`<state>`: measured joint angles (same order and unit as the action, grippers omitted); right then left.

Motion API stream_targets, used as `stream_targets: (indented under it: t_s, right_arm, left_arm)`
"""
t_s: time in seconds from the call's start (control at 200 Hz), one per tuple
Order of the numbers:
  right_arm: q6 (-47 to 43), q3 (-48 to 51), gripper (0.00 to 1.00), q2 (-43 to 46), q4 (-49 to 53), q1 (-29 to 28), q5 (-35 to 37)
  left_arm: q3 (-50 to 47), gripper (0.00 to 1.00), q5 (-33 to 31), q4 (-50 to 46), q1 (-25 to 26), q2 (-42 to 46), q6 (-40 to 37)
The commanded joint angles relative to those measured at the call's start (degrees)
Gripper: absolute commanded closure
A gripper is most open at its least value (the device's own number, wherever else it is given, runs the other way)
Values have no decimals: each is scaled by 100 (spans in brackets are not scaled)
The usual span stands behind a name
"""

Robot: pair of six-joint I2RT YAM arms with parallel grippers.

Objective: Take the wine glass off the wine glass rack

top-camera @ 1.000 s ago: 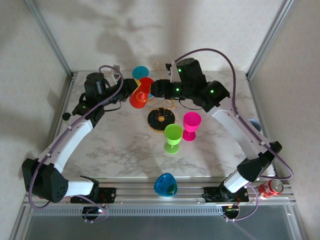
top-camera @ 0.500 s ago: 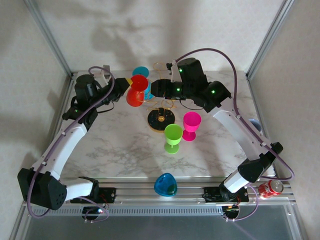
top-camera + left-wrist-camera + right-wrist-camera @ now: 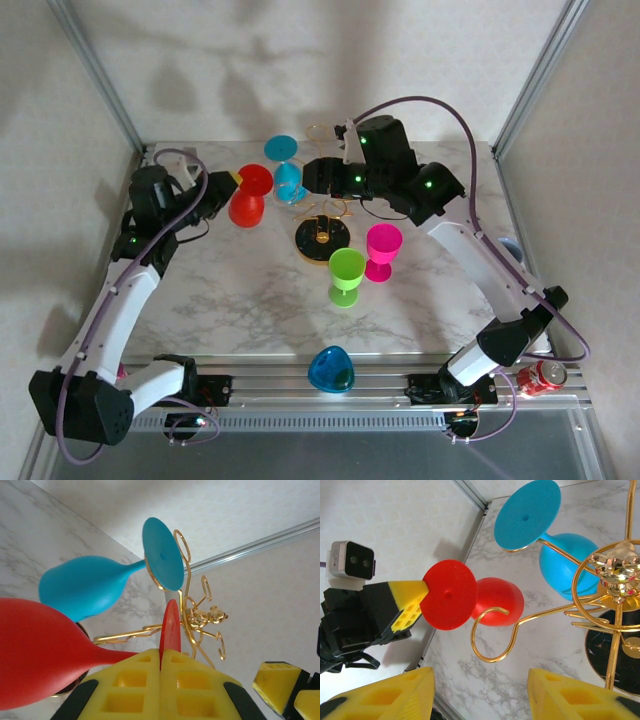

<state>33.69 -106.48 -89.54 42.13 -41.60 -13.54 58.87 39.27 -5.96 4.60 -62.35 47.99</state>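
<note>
Mostly marbled table (image 3: 230, 290), pale walls (image 3: 300, 60), gold rack (image 3: 322, 232)

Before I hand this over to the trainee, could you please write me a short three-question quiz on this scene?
1. The left tool holds the red wine glass by its: A bowl, B stem, C rim.
2. True or false: the right tool is shut on the wine glass rack.
3. How many glasses stand upright on the table?
Key: 1 B. 2 False, it is open. 3 Two: the green glass and the pink glass.
</note>
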Motion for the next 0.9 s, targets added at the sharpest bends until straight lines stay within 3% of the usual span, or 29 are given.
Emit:
stream_targets:
  t_s: [0.0, 0.441, 0.896]
  right_arm:
    - [-120, -125, 48, 91, -4, 30, -31]
    - [-374, -596, 49, -9, 322, 8, -208]
    - [-857, -920, 49, -3, 903, -662, 509]
  left_arm:
    - [-166, 100, 94, -400, -155, 301, -325]
    - [-333, 100, -381, -2155, -355, 894, -1648]
    - [-223, 100, -1153, -3087, -337, 1163, -3005]
